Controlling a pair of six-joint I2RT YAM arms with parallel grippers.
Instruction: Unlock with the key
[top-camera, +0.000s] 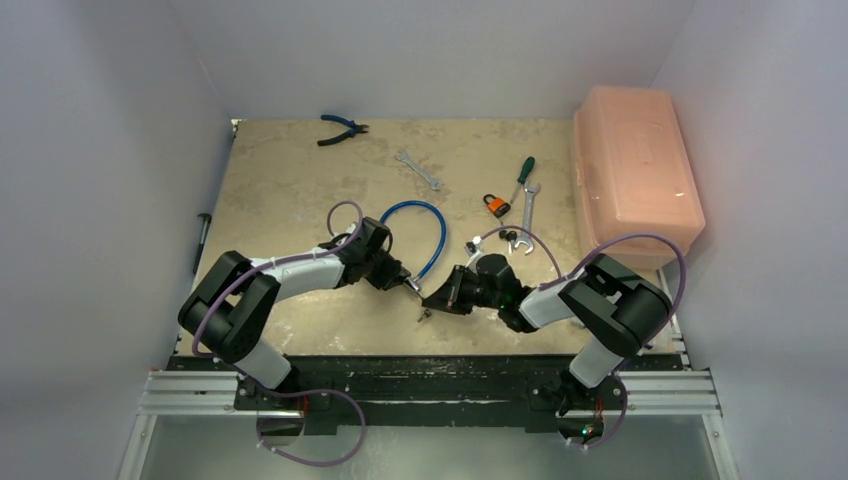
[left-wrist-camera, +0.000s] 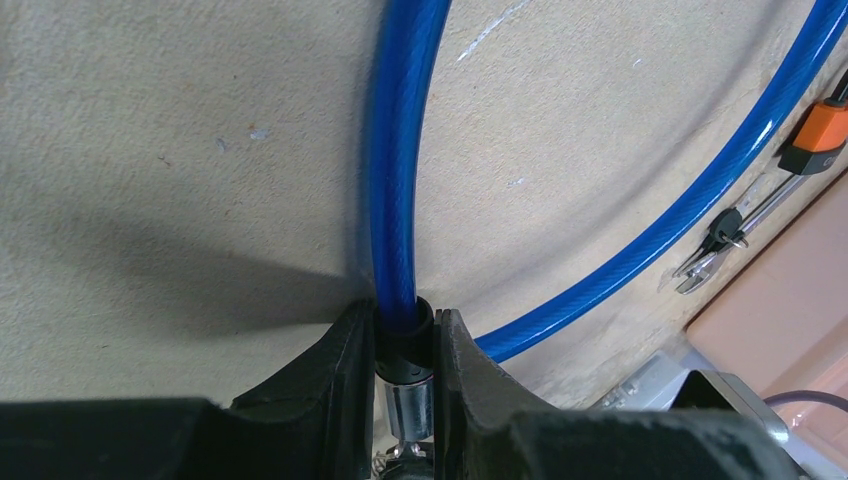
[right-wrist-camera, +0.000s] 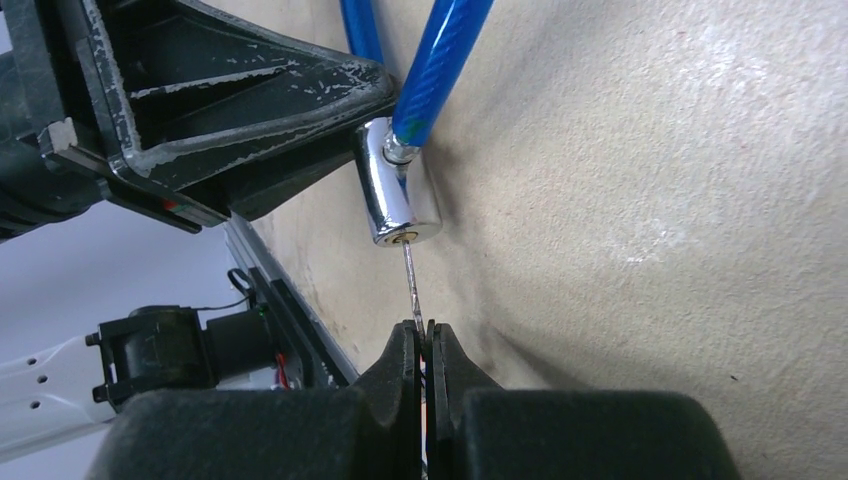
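My left claw (left-wrist-camera: 403, 328) is clamped on the end of the blue cable (left-wrist-camera: 395, 150), just where it enters the chrome lock barrel (right-wrist-camera: 395, 200). It holds the barrel near the front edge of the desk (left-wrist-camera: 150, 130), keyhole end turned toward my other arm. I cannot tell whether the barrel touches the desk.

My right claw (right-wrist-camera: 422, 340) is pinched tight on the key (right-wrist-camera: 409, 285). The blade shows edge-on, its tip in the keyhole on the barrel's end face. How deep it sits is not readable.

Done, by my reading: lock gripped and steadied, key in hand, lined up and started into the hole.

Left to do: seat the blade fully, turn it, draw the cable end out. From overhead the cable reads as a closed loop, so I judge it not yet unlocked.
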